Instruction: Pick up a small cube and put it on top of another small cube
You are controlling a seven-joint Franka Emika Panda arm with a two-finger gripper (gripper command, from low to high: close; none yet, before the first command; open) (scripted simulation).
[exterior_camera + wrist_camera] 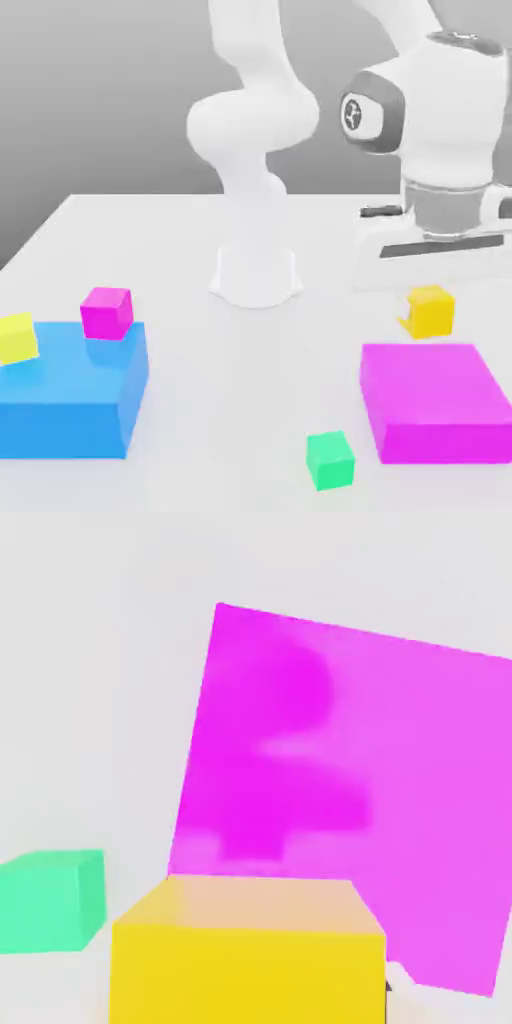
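The small golden cube (430,312) hangs directly under my hand on the exterior view's right, just behind the big magenta block (435,400). My gripper (430,298) is shut on it. In the hand view the golden cube (248,952) looms large and close, with the magenta block (400,762) beneath it carrying the hand's shadow. A small green cube (330,459) rests on the table in front of the magenta block, and appears beside the held cube as the green cube (50,900) in the hand view.
A big blue block (70,405) lies on the exterior view's left, with a small magenta cube (106,312) and a pale yellow small cube (17,337) on it. The arm's white base (255,275) stands at the table's middle back.
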